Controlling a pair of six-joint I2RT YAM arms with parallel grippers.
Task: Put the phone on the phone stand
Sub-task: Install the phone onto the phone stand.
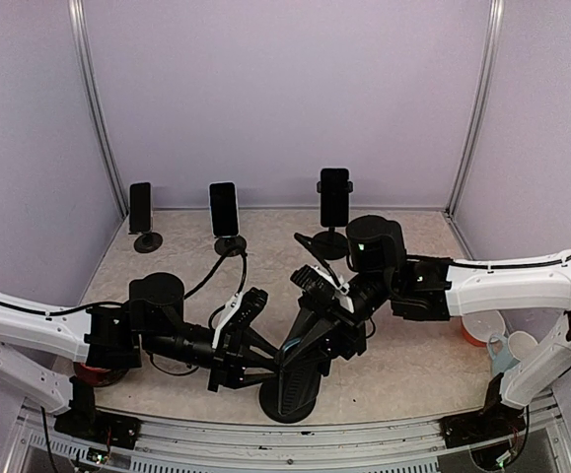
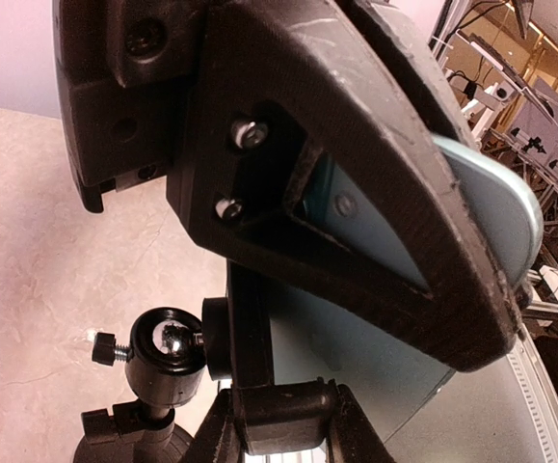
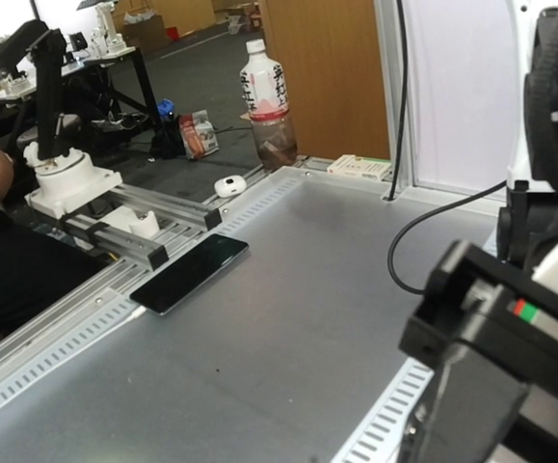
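Left jaws clamped on phone (image 2: 491,207) stand. In the left wrist view the right gripper's near finger (image 2: 356,125) fills centre frame, and the phone's pale blue back shows through its truss holes and past its right edge. Far finger hidden behind the phone.

Right jaws clamped on phone. Right wrist view doesn't show the fingertips, only black housing in the lower right corner.

Phone sits tilted on the stand (image 1: 290,394), and its lower edge goes down behind the left gripper's fingers at bottom centre of the left wrist view. Can't tell if it is fully seated. Stand's ball joint (image 2: 163,347) with its small thumbscrew is lower left of that frame, just left of the upright.

Top view: left gripper (image 1: 250,360) reaches in from the left and right gripper (image 1: 320,310) from the upper right. Both meet at the stand, low centre of the frame, near the table's (image 1: 413,374) front edge. Stand's round base is flat on the table.

Back of the table has three more stands, each with an upright phone: left (image 1: 141,209), middle (image 1: 224,209), right (image 1: 334,197). The left arm's own cable (image 1: 221,266) loops up in front of the middle one.

Right wrist camera looks off the table: dark spare phone (image 3: 190,275) flat on a grey bench, bottle (image 3: 264,106) top centre.
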